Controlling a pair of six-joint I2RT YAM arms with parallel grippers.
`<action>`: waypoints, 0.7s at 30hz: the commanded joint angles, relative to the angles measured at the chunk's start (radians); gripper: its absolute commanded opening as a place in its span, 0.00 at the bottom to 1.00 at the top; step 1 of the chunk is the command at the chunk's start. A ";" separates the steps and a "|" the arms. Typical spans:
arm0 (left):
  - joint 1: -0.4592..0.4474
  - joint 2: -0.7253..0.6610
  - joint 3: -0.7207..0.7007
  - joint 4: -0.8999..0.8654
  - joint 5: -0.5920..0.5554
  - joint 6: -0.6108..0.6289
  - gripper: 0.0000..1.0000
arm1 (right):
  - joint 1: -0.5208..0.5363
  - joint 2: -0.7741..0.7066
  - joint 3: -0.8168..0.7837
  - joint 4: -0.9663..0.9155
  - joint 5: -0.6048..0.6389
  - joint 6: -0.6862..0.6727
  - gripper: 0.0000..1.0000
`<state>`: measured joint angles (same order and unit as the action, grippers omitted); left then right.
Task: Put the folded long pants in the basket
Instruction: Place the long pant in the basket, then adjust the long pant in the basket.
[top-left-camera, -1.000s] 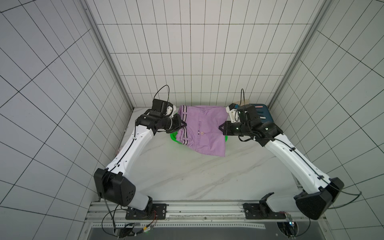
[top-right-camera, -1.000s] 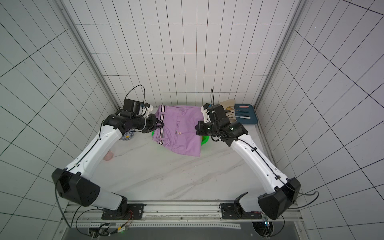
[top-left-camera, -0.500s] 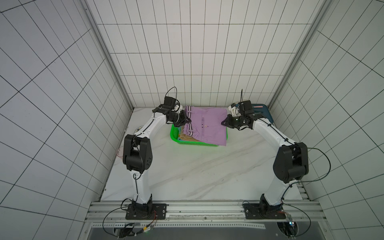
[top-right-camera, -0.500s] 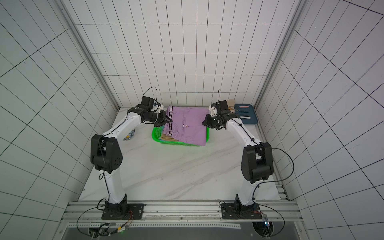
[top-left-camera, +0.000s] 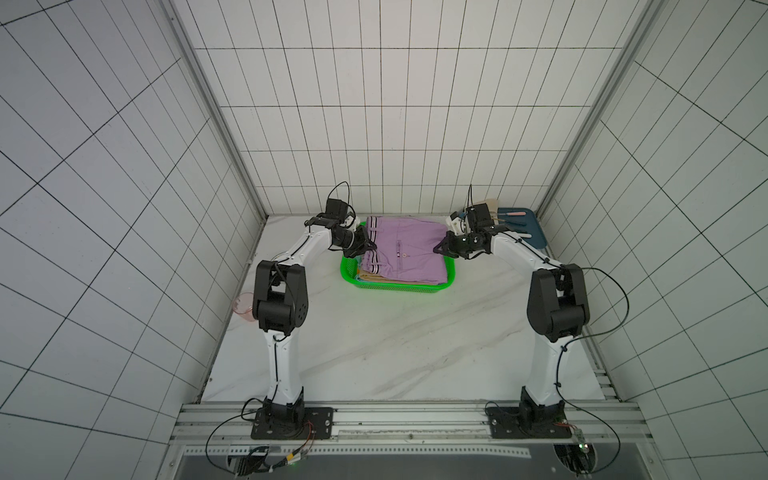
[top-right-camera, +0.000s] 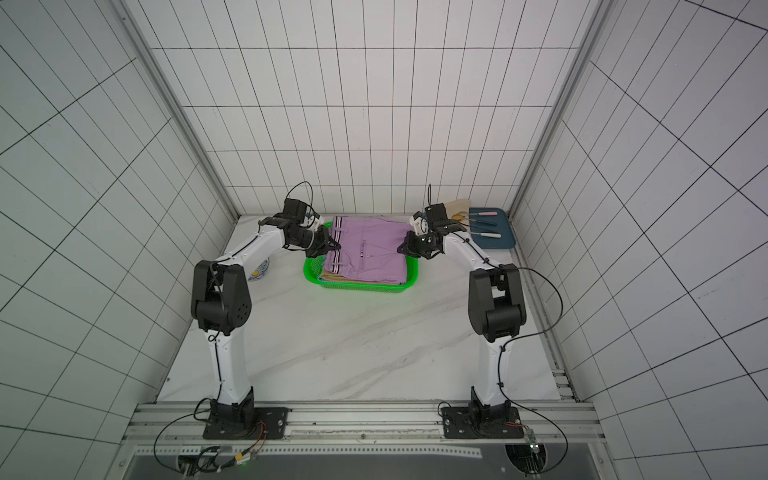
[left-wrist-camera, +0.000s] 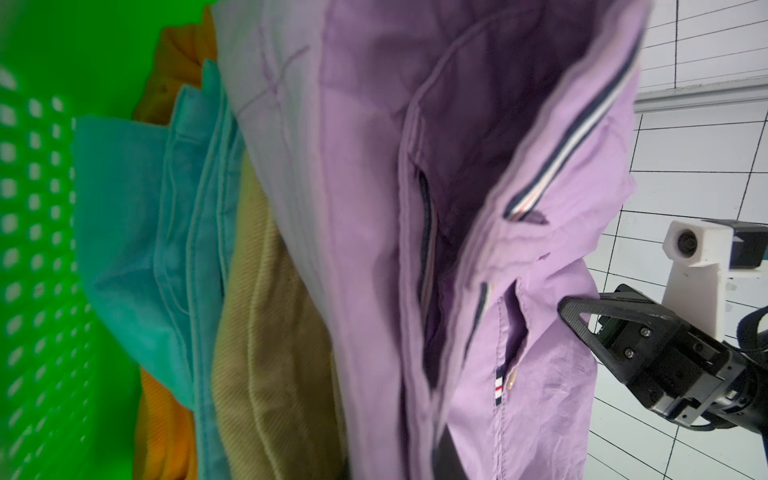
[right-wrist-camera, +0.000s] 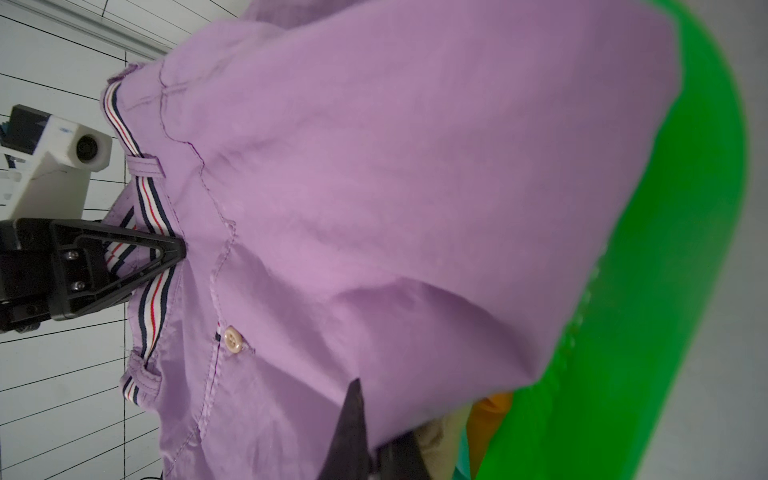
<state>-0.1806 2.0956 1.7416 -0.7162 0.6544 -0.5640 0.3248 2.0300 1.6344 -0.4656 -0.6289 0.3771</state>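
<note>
The lilac folded long pants (top-left-camera: 403, 249) (top-right-camera: 365, 253) lie on top of a stack in the green basket (top-left-camera: 395, 286) (top-right-camera: 361, 287) near the back wall. My left gripper (top-left-camera: 371, 248) (top-right-camera: 336, 245) is shut on their striped waistband edge. My right gripper (top-left-camera: 436, 249) (top-right-camera: 401, 249) is shut on the opposite edge. In the left wrist view the lilac pants (left-wrist-camera: 374, 208) cover khaki pants (left-wrist-camera: 266, 332), light blue pants (left-wrist-camera: 145, 228) and orange pants (left-wrist-camera: 166, 436) inside the basket (left-wrist-camera: 37, 249). In the right wrist view my dark fingers (right-wrist-camera: 349, 436) pinch the lilac cloth (right-wrist-camera: 374, 187) above the basket rim (right-wrist-camera: 665, 291).
A dark blue tray (top-left-camera: 519, 232) with cutlery sits at the back right, a cream cloth (top-left-camera: 488, 205) beside it. A pink cup (top-left-camera: 245, 307) and a patterned bowl (top-right-camera: 259, 272) stand by the left wall. Marble tabletop (top-left-camera: 395, 345) stretches in front of the basket.
Both arms have come down and back toward the rear wall with the lilac pants, which went from hanging above the table to lying on the stack. Both grips stay shut.
</note>
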 joint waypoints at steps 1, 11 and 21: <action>0.038 -0.024 -0.059 0.078 -0.049 -0.029 0.00 | -0.015 0.030 0.033 0.001 0.013 -0.031 0.00; 0.035 -0.155 -0.207 0.195 -0.024 -0.111 0.45 | -0.015 -0.131 -0.085 0.063 0.070 -0.026 0.33; -0.064 -0.553 -0.391 0.269 -0.149 -0.207 0.56 | 0.043 -0.416 -0.245 0.120 0.172 0.068 0.35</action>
<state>-0.1894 1.6135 1.3964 -0.4957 0.5564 -0.7490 0.3351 1.6661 1.4376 -0.3771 -0.5053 0.4122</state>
